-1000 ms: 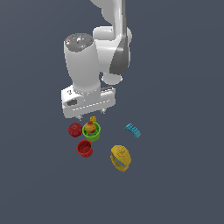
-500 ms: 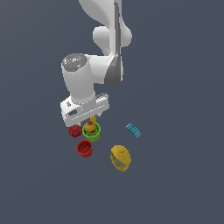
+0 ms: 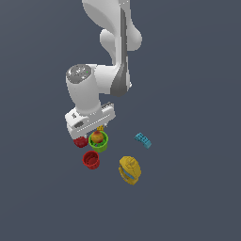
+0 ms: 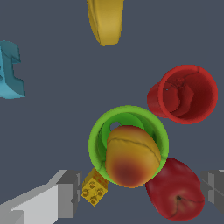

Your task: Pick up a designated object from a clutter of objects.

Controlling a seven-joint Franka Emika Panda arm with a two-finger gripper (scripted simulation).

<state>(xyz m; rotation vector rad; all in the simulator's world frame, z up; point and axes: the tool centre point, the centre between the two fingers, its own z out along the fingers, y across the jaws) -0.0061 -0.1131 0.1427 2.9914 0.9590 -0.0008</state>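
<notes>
Lower than a second ago, our white arm has brought the gripper (image 4: 135, 192) down close over the cluster, while none of the toys has shifted. We judge the descent nearly complete, with the closing of the jaws yet to come.

Nearest to us, the jaws stand wide apart and hold nothing; in the wrist view one grey finger (image 4: 65, 194) sits beside the tiny yellow studded cube (image 4: 94, 187) and the other finger (image 4: 215, 190) shows at the far edge of the picture, past the dark red apple-like ball (image 4: 177, 190). Between them lies the designated object, the small round orange-yellow fruit with a red blush (image 4: 131, 156). It rests on the rim of the bright green plastic cup (image 4: 97, 139), partly over its mouth, and appears to touch the dark red ball.

Beyond these stands the red plastic cup (image 4: 189, 94), near the green one but apart from it. Further off lie the lumpy yellow object (image 4: 105, 19) and the blue studded brick (image 4: 11, 70), both well apart from the cluster. We see no counter edge or corner, only the plain dark grey surface (image 3: 197, 197).

We judge the red ball may get caught between the fingers too.
</notes>
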